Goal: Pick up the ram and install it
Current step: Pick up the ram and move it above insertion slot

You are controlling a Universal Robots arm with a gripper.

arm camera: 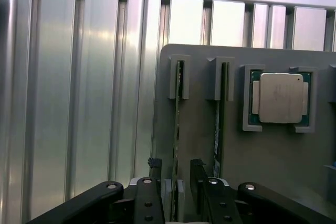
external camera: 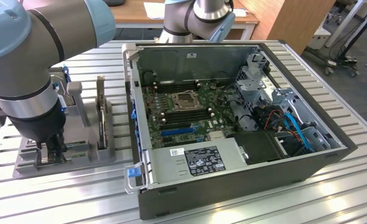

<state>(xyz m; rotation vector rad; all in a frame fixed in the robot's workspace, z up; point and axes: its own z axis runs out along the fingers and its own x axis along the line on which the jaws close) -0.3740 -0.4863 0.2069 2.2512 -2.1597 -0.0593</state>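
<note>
my gripper [arm camera: 175, 165] open over the ram [arm camera: 177, 119]
jaws wide and holding nothing — one finger stands on each side of the ram, which sits on edge in a slot of the grey holder [arm camera: 199, 129], beside a second stick [arm camera: 217, 129] and a processor [arm camera: 281, 98].

The bench [external camera: 77, 191] is ribbed aluminium, its slats [arm camera: 79, 103] catching pale light in bright bands. Beyond its far edge stands a wooden desk [external camera: 133, 17] with white paper [external camera: 153, 9] on it, beside a tall wooden panel [external camera: 289, 21]. Past the bench's edge at the exterior view's right lies dark floor [external camera: 351, 88] with hanging black cables [external camera: 353, 32].
</note>
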